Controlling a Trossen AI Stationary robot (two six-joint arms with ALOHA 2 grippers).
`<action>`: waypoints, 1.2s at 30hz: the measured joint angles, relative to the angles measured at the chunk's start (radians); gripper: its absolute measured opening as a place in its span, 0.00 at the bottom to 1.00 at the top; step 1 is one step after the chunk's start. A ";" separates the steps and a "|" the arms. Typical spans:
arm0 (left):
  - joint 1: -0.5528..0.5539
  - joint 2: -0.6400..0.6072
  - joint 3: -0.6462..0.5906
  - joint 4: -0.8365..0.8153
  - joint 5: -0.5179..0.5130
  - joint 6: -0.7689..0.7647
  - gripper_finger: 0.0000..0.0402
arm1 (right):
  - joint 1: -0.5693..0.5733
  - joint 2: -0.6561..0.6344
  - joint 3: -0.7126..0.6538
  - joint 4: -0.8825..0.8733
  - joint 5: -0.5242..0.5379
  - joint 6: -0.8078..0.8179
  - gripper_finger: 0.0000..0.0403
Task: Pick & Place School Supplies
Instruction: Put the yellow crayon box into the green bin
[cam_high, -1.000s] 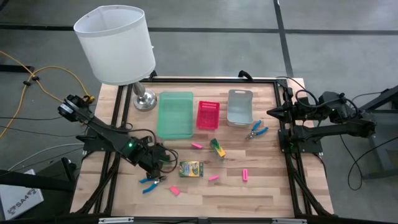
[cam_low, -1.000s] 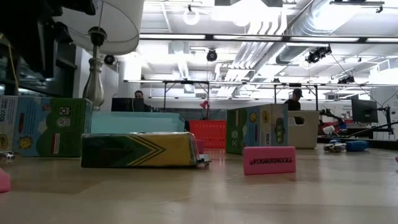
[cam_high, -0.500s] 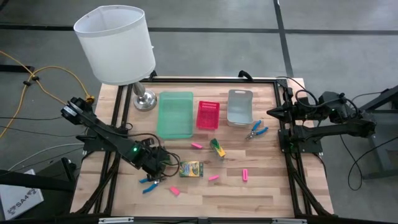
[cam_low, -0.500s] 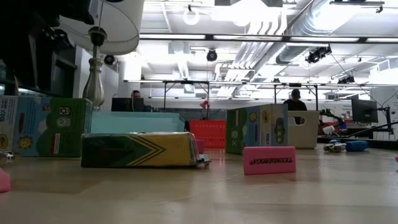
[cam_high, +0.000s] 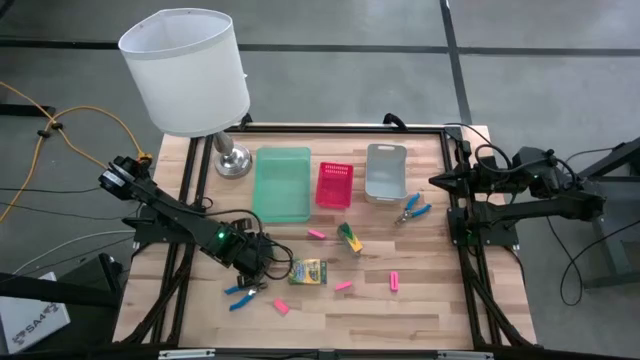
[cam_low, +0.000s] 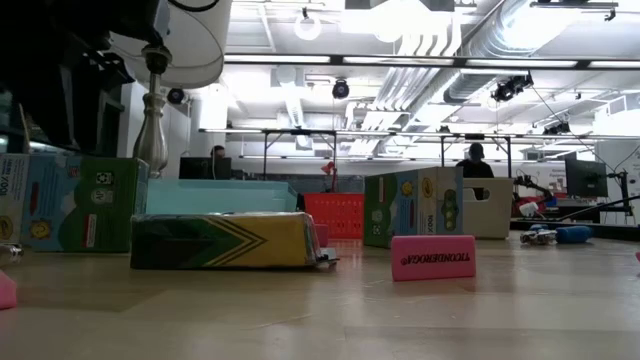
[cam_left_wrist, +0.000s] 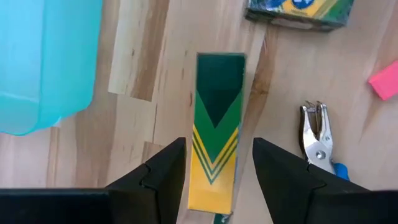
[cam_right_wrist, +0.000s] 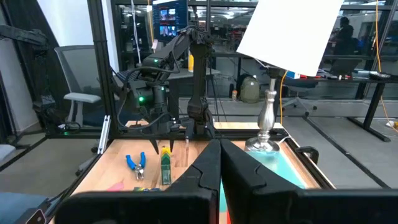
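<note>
Yellow-and-green crayon box (cam_left_wrist: 216, 130) lies flat on the table near the green tray (cam_left_wrist: 43, 62), left gripper (cam_left_wrist: 214, 167) hovering over it, jaws spread either side, gripping nothing, lined up to close; right gripper (cam_right_wrist: 219, 163) parked shut.

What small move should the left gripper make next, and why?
Probably lower and close. The left gripper is open, its fingers on either side of the crayon box lying on the table, with a gap on both sides.
</note>
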 joint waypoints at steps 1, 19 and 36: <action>0.000 0.000 0.000 0.000 0.003 0.001 0.45 | 0.000 0.000 0.000 0.000 0.000 0.000 0.00; 0.036 -0.001 -0.017 0.029 0.052 0.021 0.45 | 0.000 0.000 0.000 0.000 0.000 0.000 0.00; 0.077 -0.001 -0.124 0.115 0.090 0.018 0.45 | 0.000 0.000 0.000 0.000 0.000 0.000 0.00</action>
